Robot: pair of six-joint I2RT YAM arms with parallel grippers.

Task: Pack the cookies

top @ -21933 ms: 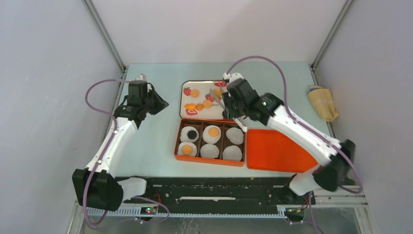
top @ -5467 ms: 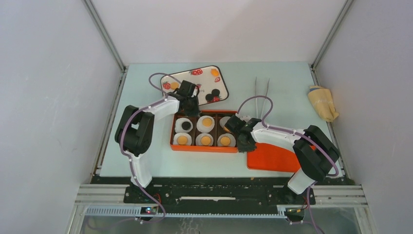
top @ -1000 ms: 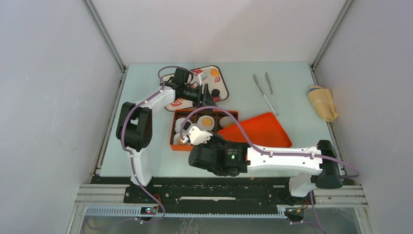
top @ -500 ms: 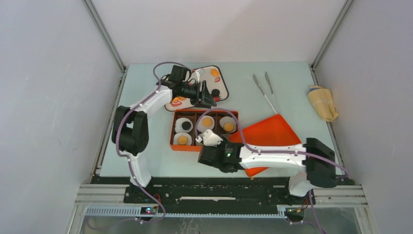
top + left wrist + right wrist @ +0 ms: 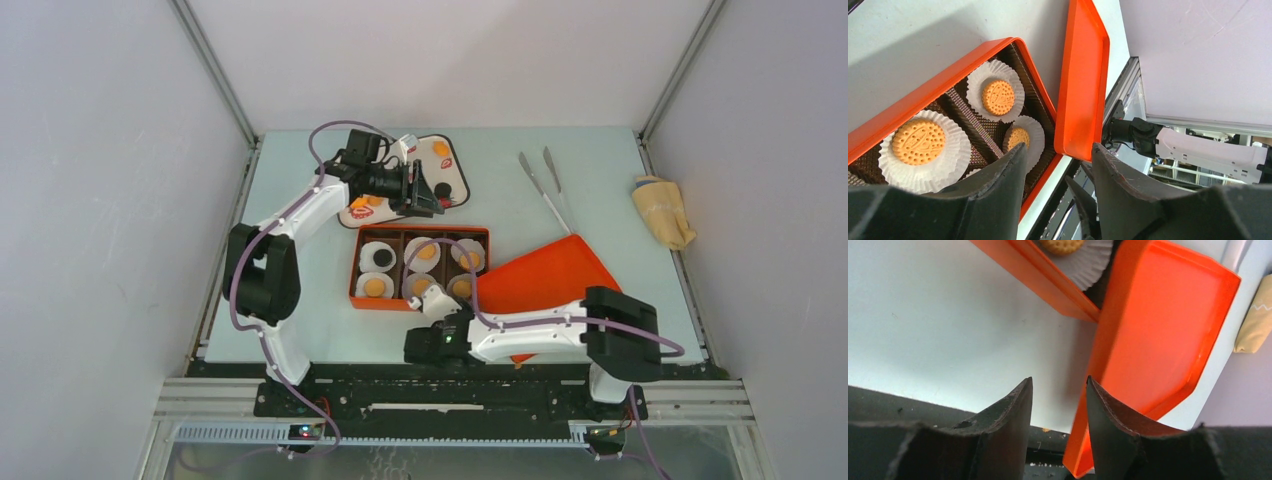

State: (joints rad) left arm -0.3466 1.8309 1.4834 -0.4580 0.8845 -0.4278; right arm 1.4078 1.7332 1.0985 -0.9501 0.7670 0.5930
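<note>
**Cookies** (image 5: 426, 253): six in the orange box (image 5: 385, 304), one to each compartment, each in a white paper cup (image 5: 998, 75). Five are golden; the one in the far left compartment is black. More lie loose on the strawberry-print tray (image 5: 430, 160), just beyond the box.

**Box:** middle of the table (image 5: 600, 170), uncovered.

**Lid** (image 5: 545, 285): orange, right of the box, tilted, with its left edge against the box's right wall.

**Left gripper** (image 5: 1055, 150): above the gap between tray and box. Fingers moderately parted, with nothing between them.

**Right gripper** (image 5: 1058, 380): low over the table at the box's near right corner, beside the lid's near edge. Fingers narrowly parted, with table and the lid's edge showing in the gap and nothing gripped.

**Tweezers** (image 5: 548, 190): on the table, far right of the box.

**Yellow cloth** (image 5: 663, 212): at the table's right edge.
</note>
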